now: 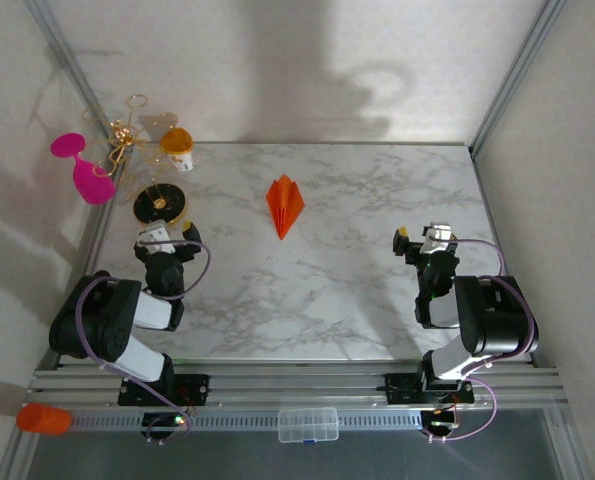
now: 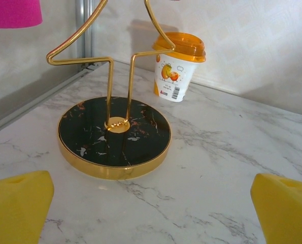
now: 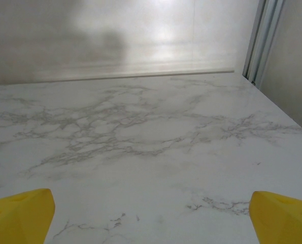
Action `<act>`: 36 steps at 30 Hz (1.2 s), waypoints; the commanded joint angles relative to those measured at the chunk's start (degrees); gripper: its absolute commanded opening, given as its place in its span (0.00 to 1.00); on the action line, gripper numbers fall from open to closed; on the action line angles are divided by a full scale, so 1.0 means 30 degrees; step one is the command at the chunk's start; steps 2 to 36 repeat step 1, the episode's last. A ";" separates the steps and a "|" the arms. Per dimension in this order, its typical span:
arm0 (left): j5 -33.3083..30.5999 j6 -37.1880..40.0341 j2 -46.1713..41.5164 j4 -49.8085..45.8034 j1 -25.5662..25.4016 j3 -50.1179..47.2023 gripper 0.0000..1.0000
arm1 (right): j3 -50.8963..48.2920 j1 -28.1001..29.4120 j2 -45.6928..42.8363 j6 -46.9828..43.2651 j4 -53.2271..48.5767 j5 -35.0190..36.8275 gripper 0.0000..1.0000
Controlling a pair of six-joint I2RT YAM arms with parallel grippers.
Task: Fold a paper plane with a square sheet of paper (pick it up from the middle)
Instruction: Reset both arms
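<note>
The paper plane (image 1: 285, 205) lies on the marble table as a narrow bright orange dart, its point toward the arms, in the middle of the far half. My left gripper (image 1: 168, 232) is drawn back at the left near edge, well to the left of the plane, and stands open with bare marble between its yellow fingertips (image 2: 16, 206). My right gripper (image 1: 422, 238) is drawn back at the right, equally far from the plane, open too, with nothing between its yellow fingertips (image 3: 19, 213).
Just ahead of the left gripper stands a black round base with a gold rim (image 2: 114, 137) (image 1: 161, 205) carrying a gold wire stand. Behind it is an orange-and-white cup (image 2: 176, 68) (image 1: 178, 148). A pink goblet (image 1: 87, 175) hangs at the far left. Metal frame rails (image 1: 507, 85) border the table.
</note>
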 commanded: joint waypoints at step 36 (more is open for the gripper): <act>-0.0232 0.0241 0.0194 -0.0025 -0.0102 0.0326 0.99 | 0.0324 -0.0141 0.0100 0.0160 0.0238 -0.0072 0.99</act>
